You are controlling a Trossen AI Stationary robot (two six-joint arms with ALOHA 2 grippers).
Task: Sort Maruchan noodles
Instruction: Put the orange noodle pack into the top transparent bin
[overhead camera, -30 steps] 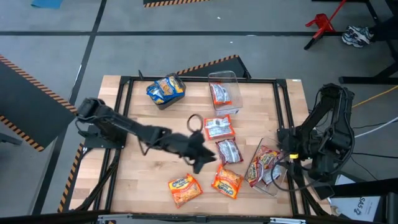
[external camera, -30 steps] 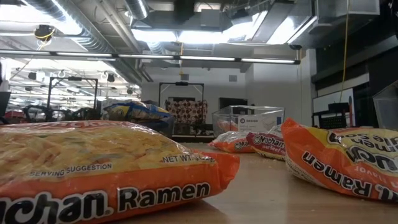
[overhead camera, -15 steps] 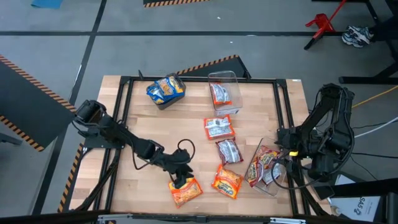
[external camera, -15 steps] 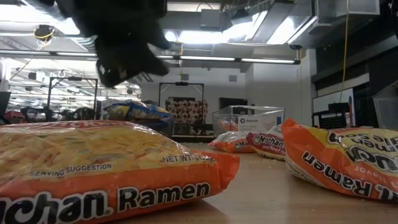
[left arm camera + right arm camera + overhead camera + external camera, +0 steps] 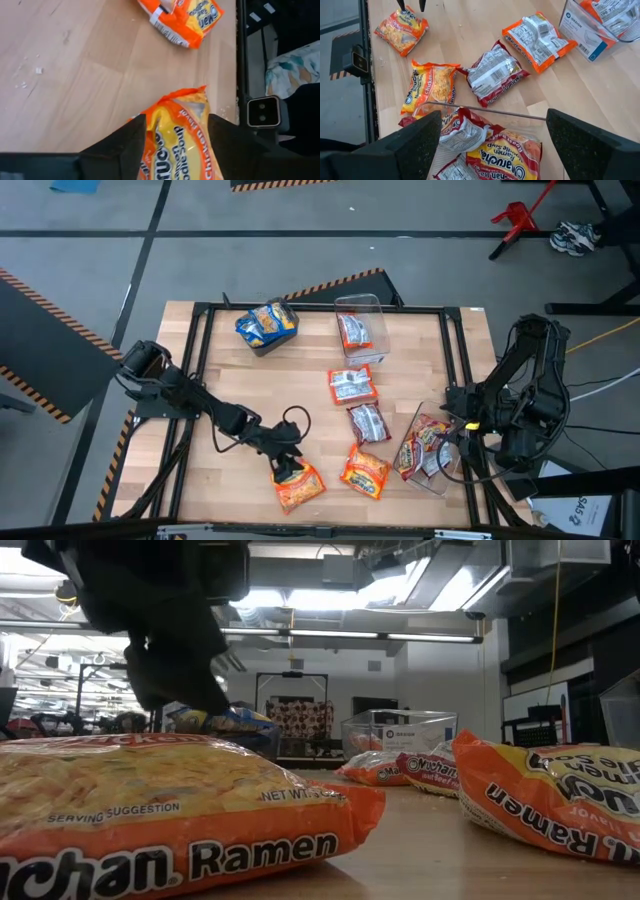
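– Two orange packets lie nearest the front edge of the wooden surface [image 5: 240, 380], yes?

– Yes. The left one, the orange packet [image 5: 300, 486], is glossy, with yellow noodles pictured on its face and "Ramen" in white along its edge. The second orange packet [image 5: 365, 472] lies just beside it, to the right.

– Where is the left tool [image 5: 176, 145]?

– Down over the orange packet's end. Its fingers [image 5: 125, 147] stand apart, one on each side of the wrapper, not clamped on it.

– And the right tool [image 5: 495, 145]?

– Spread wide, holding nothing, hanging above a tilted clear bin [image 5: 447, 465] at the right. Several red packets [image 5: 505, 157] with white lettering are crumpled together in that bin.

– What comes behind the orange pair?

– A silver-and-red packet [image 5: 367, 423], lying at a slant near the middle. Just beyond it is an orange-edged packet [image 5: 352, 386], back side up, showing white print.

– Farther still?

– Another clear bin [image 5: 362, 305] by the far edge, with one orange-and-white packet [image 5: 354, 332] inside. To its left, at the far corner, blue-and-yellow packets [image 5: 267, 322] are heaped together.
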